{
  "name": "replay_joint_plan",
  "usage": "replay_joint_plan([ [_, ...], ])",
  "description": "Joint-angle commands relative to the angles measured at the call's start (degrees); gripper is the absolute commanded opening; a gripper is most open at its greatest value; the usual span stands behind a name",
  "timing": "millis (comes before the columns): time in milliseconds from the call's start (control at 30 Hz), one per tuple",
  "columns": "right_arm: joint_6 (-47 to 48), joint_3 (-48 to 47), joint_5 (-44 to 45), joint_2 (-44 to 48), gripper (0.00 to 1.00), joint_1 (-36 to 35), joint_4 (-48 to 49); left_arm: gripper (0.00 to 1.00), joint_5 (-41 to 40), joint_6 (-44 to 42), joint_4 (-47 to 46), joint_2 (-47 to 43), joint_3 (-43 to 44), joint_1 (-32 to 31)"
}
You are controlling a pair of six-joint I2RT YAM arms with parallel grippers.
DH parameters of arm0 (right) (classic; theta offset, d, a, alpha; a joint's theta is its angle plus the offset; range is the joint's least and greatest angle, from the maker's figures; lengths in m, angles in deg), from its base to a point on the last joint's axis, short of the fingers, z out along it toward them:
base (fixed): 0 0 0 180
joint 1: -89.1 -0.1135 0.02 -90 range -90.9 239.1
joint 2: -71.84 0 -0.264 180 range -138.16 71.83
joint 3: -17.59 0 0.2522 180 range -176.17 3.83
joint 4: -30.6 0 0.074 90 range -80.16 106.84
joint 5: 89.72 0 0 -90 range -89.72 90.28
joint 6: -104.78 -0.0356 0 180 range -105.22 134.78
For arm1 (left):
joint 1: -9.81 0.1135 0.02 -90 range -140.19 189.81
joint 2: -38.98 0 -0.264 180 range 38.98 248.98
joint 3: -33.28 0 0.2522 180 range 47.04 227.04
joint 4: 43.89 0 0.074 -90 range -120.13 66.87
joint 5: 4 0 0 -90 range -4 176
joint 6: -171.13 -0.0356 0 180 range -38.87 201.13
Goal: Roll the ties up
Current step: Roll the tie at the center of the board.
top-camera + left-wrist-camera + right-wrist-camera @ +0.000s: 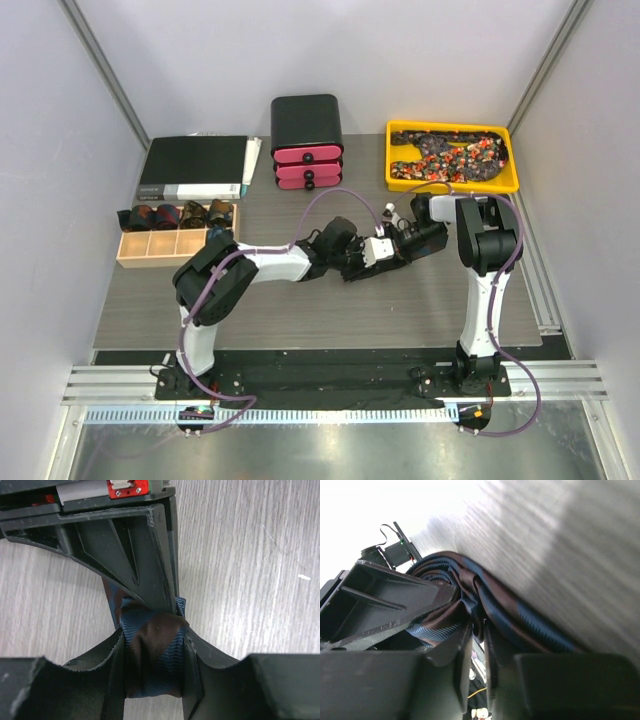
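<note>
Rolling step in hand, mid-table (300,305). Left gripper (152,646) pinches the coiled striped tie (150,672) from both sides. Right gripper (479,641) has its fingers nearly pressed together on a fold of it. Next move likely calls for another turn under tension, so the coil does not loosen.

Left pincer (352,266) and right pincer (386,248) meet on a tie (151,672) mid-way across the table (300,320).

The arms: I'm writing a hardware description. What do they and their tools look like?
Left arm and right arm have white links, black joints and purple cables looping alongside. Left tool and right tool are black ribbed plastic.
</note>
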Motion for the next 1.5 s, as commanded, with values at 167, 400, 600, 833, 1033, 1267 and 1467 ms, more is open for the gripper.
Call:
replay_joint_plan([
  [167,6.7,-5.0,3.1,5.4,0.36,1.0,-8.1,0.0,-2.5,2.8,10.9,-0.4,-4.4,-0.1],
  [400,5.8,-11.4,4.4,1.6,0.35,1.4,-6.9,0.0,-2.5,2.9,11.2,0.7,-4.1,0.5],
  [600,5.5,-10.3,9.3,0.0,0.33,1.4,-4.0,0.0,-1.8,5.7,10.9,1.0,-4.4,2.1],
  [833,5.9,-6.3,17.4,-2.6,0.29,1.1,-3.3,0.0,-3.0,11.2,6.7,-2.5,-6.4,3.8],
  [1033,4.9,-5.5,20.4,-2.9,0.27,0.6,-3.2,0.0,-3.5,13.7,2.0,-7.5,-9.8,4.0],
  [1267,4.9,-5.9,17.8,-2.1,0.27,0.7,-3.3,0.0,-4.9,5.4,11.2,-3.0,-7.2,3.2],
  [1467,2.1,-7.3,4.0,1.8,0.4,1.1,-4.4,0.0,-8.5,4.1,13.9,-0.4,-5.6,0.9],
])
